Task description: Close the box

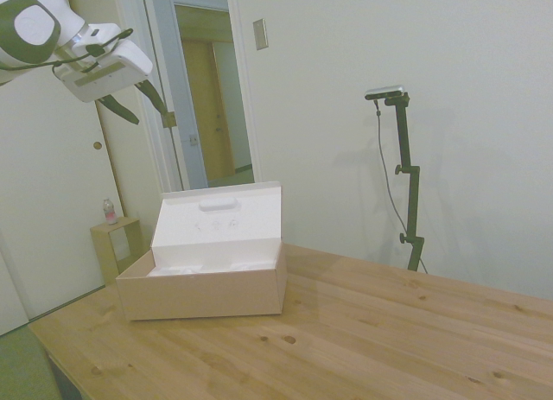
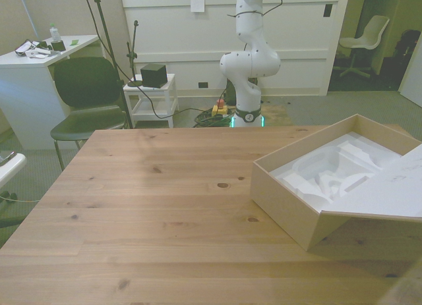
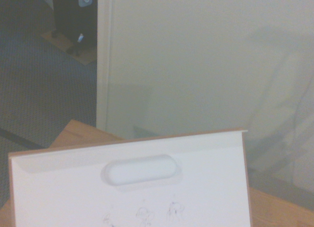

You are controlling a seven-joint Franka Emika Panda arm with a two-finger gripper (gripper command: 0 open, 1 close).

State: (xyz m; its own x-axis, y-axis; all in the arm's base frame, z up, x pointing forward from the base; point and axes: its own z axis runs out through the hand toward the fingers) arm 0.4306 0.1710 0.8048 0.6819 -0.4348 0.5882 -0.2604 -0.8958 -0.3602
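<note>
Pine table (image 2: 151, 206) knotty | cardboard box (image 1: 203, 294) rectangular, lid (image 1: 220, 217) up

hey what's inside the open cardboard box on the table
The box holds a white moulded insert with shaped, empty-looking hollows. The raised lid is white inside with an oval recess. Anything beneath the insert is covered, and the near wall hides part of the floor.
</note>
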